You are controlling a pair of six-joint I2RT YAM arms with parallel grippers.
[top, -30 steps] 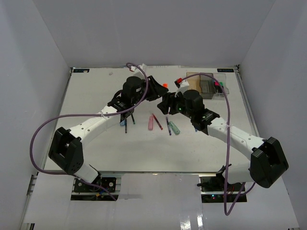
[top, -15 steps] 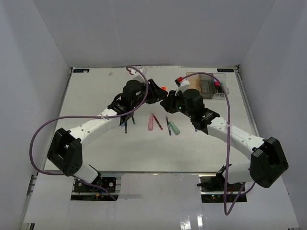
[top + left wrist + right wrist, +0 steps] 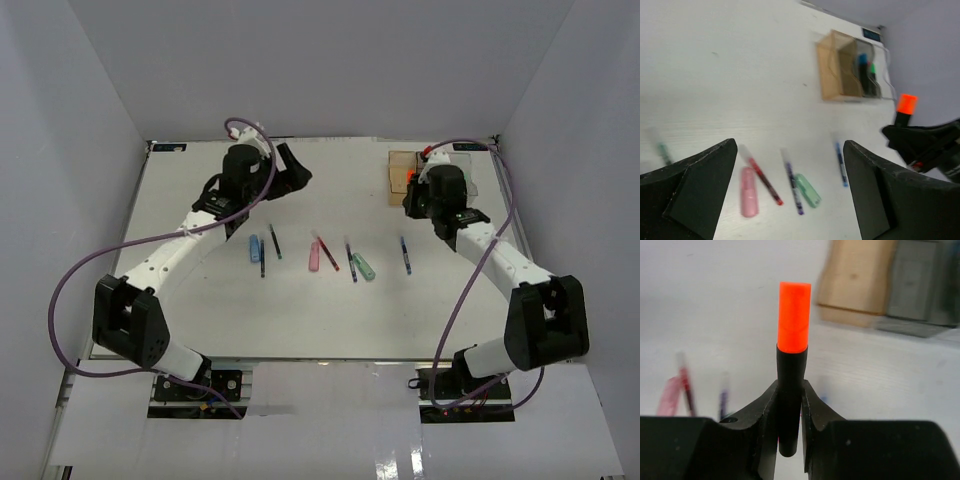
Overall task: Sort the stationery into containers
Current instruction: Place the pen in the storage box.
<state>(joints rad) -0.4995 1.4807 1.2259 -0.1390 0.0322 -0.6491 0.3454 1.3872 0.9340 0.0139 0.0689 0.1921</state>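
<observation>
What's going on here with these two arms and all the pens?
The arms are sorting stationery into a row of small see-through plastic bins at the far right of the white table. The right end effector is shut on a black highlighter with an orange cap, close to the bins. The left end effector is open and empty. A pastel pink stick, a mint stick, a blue stick and several thin pens lie loose mid-table.

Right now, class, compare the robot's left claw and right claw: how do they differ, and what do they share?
The left claw is open; right claw is shut. Left claw holds nothing; right claw grips an orange-capped highlighter, cap pointing out. Right claw is close to the amber bin; left claw is farther from it. Both are black, two-fingered.
</observation>
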